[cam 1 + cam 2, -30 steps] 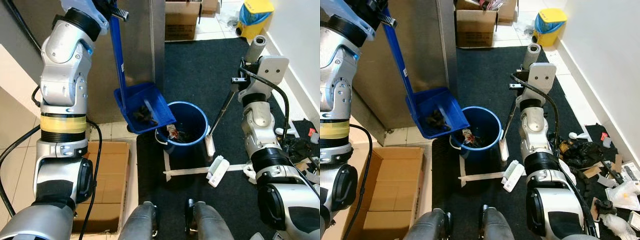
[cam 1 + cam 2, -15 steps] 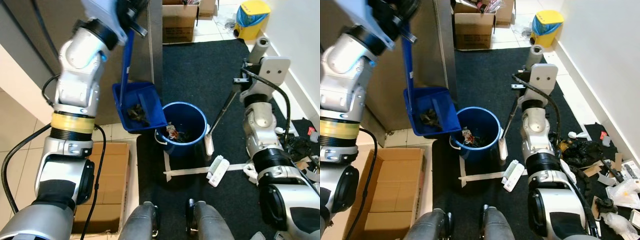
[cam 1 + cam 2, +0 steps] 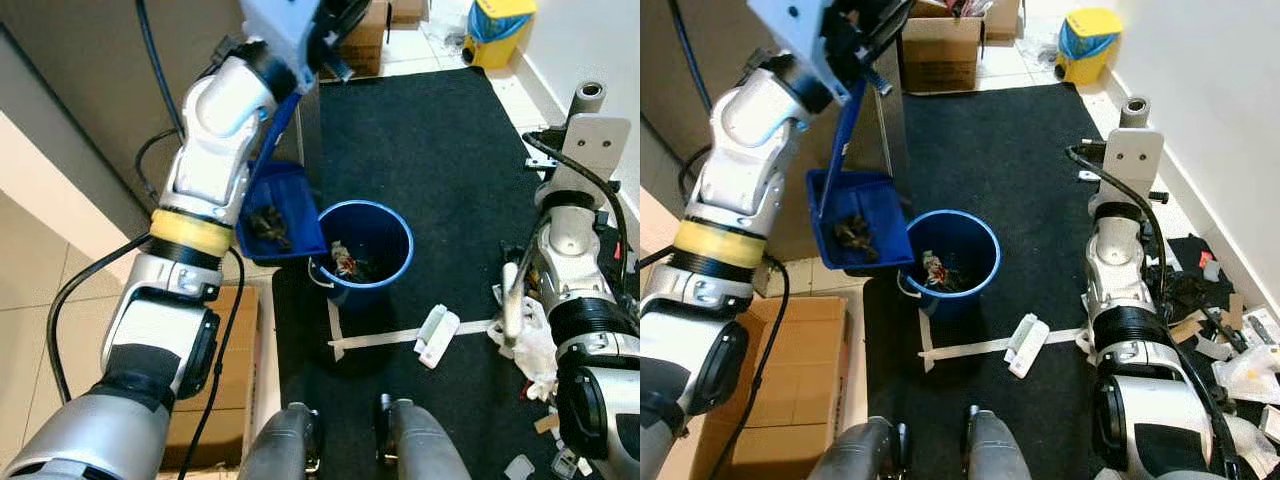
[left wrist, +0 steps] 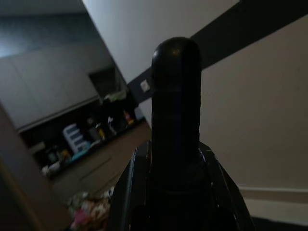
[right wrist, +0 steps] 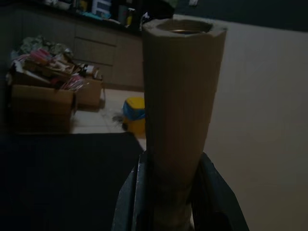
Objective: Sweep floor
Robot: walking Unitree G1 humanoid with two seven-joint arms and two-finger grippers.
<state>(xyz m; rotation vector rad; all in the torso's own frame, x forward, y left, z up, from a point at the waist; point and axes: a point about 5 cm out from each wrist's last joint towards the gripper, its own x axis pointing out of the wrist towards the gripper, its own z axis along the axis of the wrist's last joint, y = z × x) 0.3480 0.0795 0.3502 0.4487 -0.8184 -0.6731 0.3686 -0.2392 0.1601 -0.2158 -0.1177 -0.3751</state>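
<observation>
The left gripper's [image 4: 175, 159] jaws are pressed on the dark handle end of the blue dustpan [image 3: 858, 232], which stands up between them in the left wrist view. The right gripper's [image 5: 173, 187] jaws pinch the pale tubular broom handle [image 3: 586, 97], which rises at the right, over the right arm.

The sweeping seems well on. The dustpan hangs raised and tilted at the left of the blue bucket [image 3: 962, 236], its lip at or just over the bucket's rim, with a clump of dark debris [image 3: 853, 233] lying in it. Some rubbish already lies inside the bucket, so the emptying looks begun but not finished.

Much is left, in my judgement. A white flat object [image 3: 434, 334] lies on the black mat [image 3: 430, 150] near a strip of tape, to the right of the bucket. More torn paper and dark scraps [image 3: 1200, 320] lie along the mat's right edge by the wall. The broom's head [image 3: 512, 296] is by the right arm, near that litter.
</observation>
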